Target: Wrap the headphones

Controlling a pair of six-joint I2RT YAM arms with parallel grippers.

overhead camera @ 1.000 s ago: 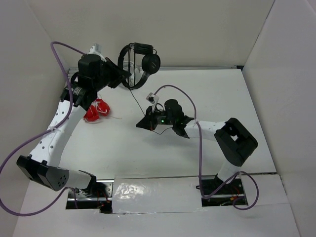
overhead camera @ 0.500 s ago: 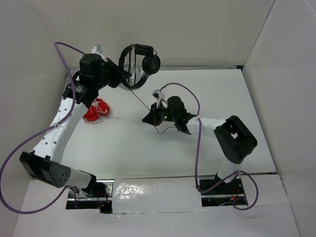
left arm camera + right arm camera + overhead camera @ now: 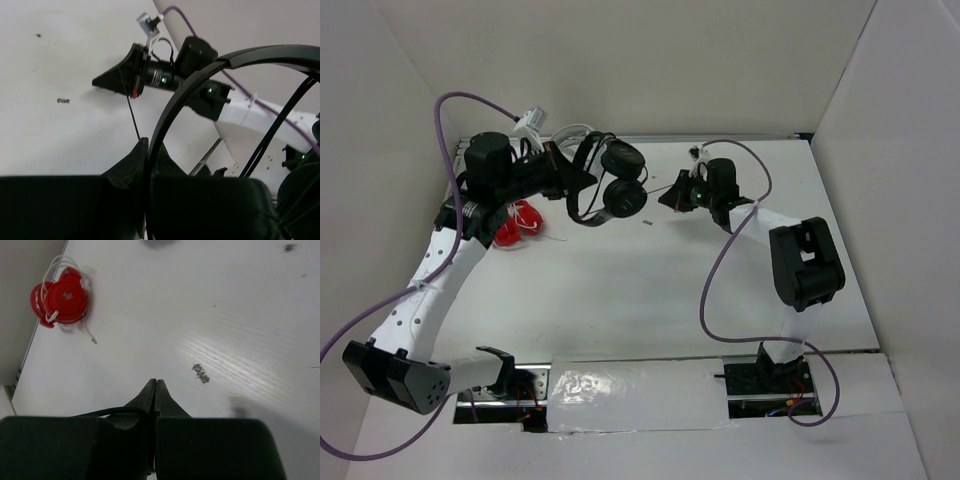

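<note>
Step in hand: winding the cord [image 3: 131, 111] round the headphones [image 3: 595, 165], judging by the pose; number of turns already laid cannot be told.
Headphones: lifted off the table [image 3: 720, 290] at its far left-centre, with the earcups [image 3: 622, 198] hanging on the right side of the left gripper.
Left gripper [image 3: 568, 182]: fingers clamped on the thin headband [image 3: 200, 80], which passes between them in the left wrist view.
Right gripper [image 3: 672, 196]: fingers pressed together with the cord pinched between them, just to the right of the earcups.
Cord: runs in a straight line from the right fingers toward the held headband.
Next move: probably calls for carrying the pinched cord round the headband or earcups while the left side holds firm, with enough tension that the thin cord neither slackens nor slips free.
Count: one pair of black headphones, two earcups, one black cord, two grippers, and one pair of red folded headphones [image 3: 62, 297] with a white cord lying on the table well left of the work.
</note>
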